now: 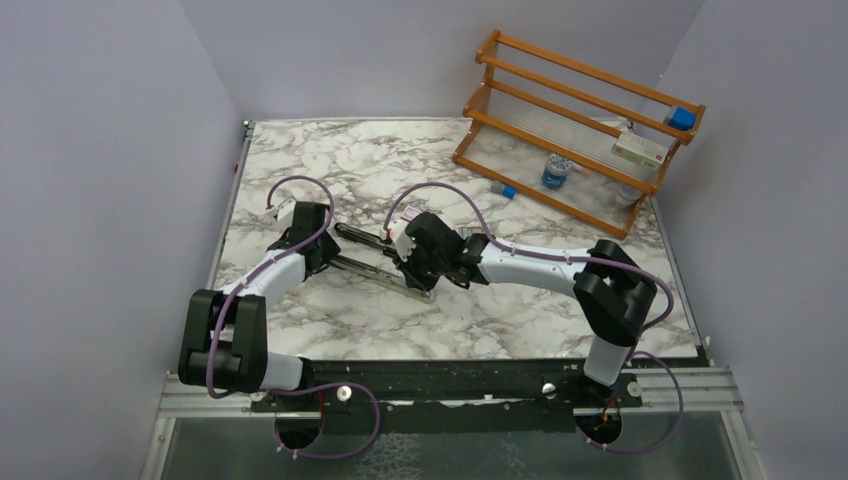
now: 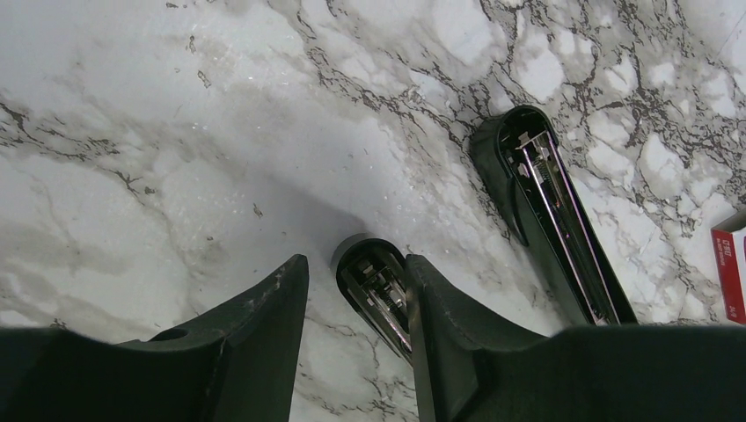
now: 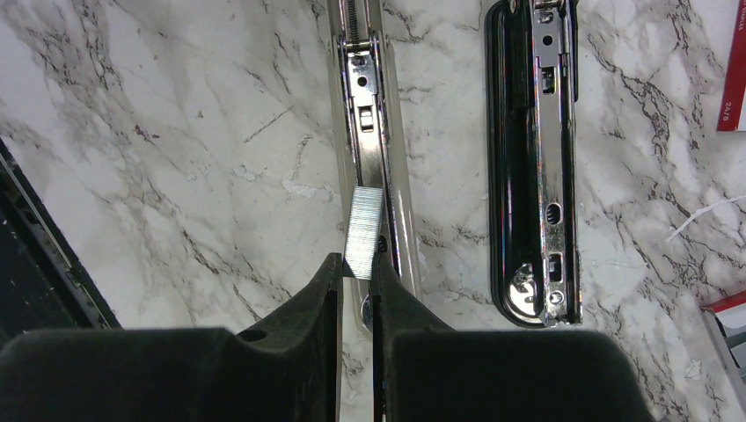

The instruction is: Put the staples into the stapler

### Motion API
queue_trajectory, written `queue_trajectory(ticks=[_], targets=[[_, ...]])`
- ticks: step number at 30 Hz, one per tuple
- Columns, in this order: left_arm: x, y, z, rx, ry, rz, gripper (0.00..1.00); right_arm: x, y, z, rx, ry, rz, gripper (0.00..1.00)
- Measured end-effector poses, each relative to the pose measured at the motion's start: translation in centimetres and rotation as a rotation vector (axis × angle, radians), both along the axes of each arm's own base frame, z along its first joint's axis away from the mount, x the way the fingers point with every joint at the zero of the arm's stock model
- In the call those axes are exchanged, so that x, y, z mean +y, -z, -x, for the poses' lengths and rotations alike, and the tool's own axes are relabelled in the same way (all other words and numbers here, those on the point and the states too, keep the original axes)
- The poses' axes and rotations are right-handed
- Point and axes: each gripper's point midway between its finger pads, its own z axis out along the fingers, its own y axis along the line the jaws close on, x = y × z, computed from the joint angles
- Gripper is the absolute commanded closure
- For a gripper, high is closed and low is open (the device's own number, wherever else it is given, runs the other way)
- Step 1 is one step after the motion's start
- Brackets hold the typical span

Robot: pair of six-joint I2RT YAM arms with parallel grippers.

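- The left gripper [image 2: 356, 268] is low over the marble table [image 1: 330, 160], at the left of the work area. Its jaws stand apart and straddle one rounded end of the stapler [image 2: 563, 220]. One finger [image 2: 431, 316] lies against that end, with a gap on the other side, so it is not a firm hold.
- The stapler lies opened out flat near the middle of the table, between the two grippers. A second open stapler rests close to it: that one black with chrome fittings, the first showing the silver channel [image 3: 368, 132] that takes the staples.
- The right gripper [image 3: 356, 264] comes in from the right. Its jaws are closed on a short silver-grey staple strip [image 3: 363, 230]. The strip hangs just above the near end of the channel, tilted a little off the channel's line. Whether it touches the metal is hard to tell.
- A pink-red staple box [image 3: 732, 79] shows only at the right edge of the wrist views, just beside the black stapler.
- A wooden rack [image 1: 560, 110] stands at the far right corner, well apart from the work.
- Step in hand, as a judgement: seating the strip in the channel, while the left gripper steadies the stapler.
- The next move likely calls for squaring the strip with the channel, lowering it until its legs drop over the rail, and only then letting go. The left jaws probably need to hold the stapler firmly first, so that it does not slide.
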Motion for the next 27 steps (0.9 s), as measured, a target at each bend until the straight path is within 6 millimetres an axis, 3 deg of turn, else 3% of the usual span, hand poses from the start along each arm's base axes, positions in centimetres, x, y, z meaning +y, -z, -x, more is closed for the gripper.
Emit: queue_trajectory(ticks=[27], targets=[[-0.12,0.03,-0.42,-0.012,0.002,0.004,0.55,0.16,0.01,-0.17,-0.012,-0.015,0.004,0.99]])
